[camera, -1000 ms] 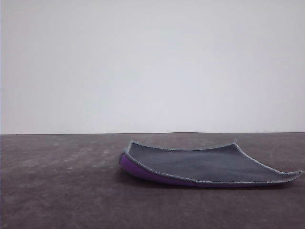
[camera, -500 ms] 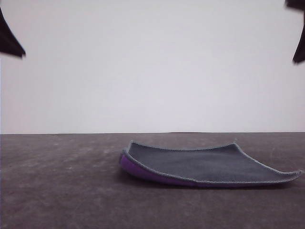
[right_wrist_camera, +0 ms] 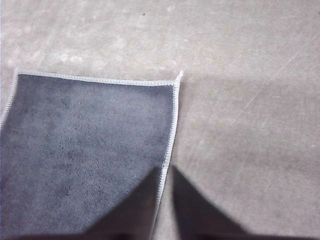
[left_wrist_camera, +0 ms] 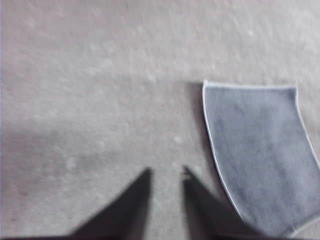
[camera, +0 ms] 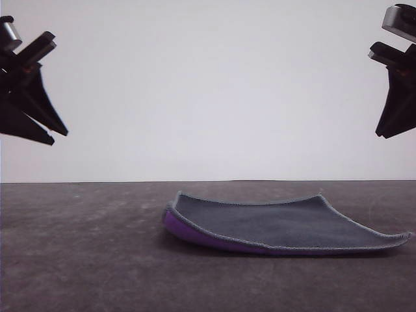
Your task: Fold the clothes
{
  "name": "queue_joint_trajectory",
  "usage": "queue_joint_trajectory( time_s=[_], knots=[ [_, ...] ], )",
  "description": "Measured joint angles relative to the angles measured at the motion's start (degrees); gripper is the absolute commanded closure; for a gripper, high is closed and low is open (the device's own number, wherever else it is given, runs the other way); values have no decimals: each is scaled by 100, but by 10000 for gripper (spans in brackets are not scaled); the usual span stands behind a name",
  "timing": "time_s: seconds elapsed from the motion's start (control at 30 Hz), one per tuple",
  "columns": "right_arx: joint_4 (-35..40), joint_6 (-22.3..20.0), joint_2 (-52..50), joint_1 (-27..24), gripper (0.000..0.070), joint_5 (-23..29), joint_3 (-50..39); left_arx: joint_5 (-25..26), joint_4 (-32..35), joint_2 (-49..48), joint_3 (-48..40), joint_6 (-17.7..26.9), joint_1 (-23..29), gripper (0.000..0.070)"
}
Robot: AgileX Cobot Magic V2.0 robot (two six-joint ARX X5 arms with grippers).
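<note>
The clothes are one small square cloth lying on the dark table, grey side up. Its purple underside shows where the near left edge curls, and the right corner lifts a little. My left gripper hangs high at the far left, well clear of the cloth. In the left wrist view this gripper is slightly open and empty, beside the cloth. My right gripper hangs high at the far right. In the right wrist view that gripper shows only a thin slit between its fingertips, above the cloth's stitched edge.
The dark grey table runs back to a plain white wall. Bare tabletop lies to the left of the cloth and in front of it.
Both grippers have dropped from the top corners further into the front view. The cloth has not moved.
</note>
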Motion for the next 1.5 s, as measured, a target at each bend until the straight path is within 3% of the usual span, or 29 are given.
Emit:
queue_joint_trajectory(
  time_s=[0.07, 0.17, 0.4, 0.6, 0.87, 1.13, 1.5],
  knots=[
    [-34, 0, 0, 2, 265, 0, 0, 0, 2, 31, 0, 11, -55, 413],
    [-126, 2, 0, 2, 213, 0, 0, 0, 10, 57, 0, 27, -124, 414],
    [-246, 2, 0, 2, 214, -13, 0, 100, 69, 73, 0, 31, -287, 416],
    [5, 11, 194, 2, 214, -236, 2, 153, 569, 348, 160, -162, -548, 414],
    [52, 22, 1365, -2, 214, -668, 603, 216, 492, 1683, 1376, -242, -929, 414],
    [75, 18, 2665, -2, 214, -887, 1572, 225, 7, 3092, 2591, -78, -1159, 415],
    [171, -26, 3765, -2, 214, -946, 2366, 229, -122, 4343, 3273, -5, -1195, 415]
  ],
)
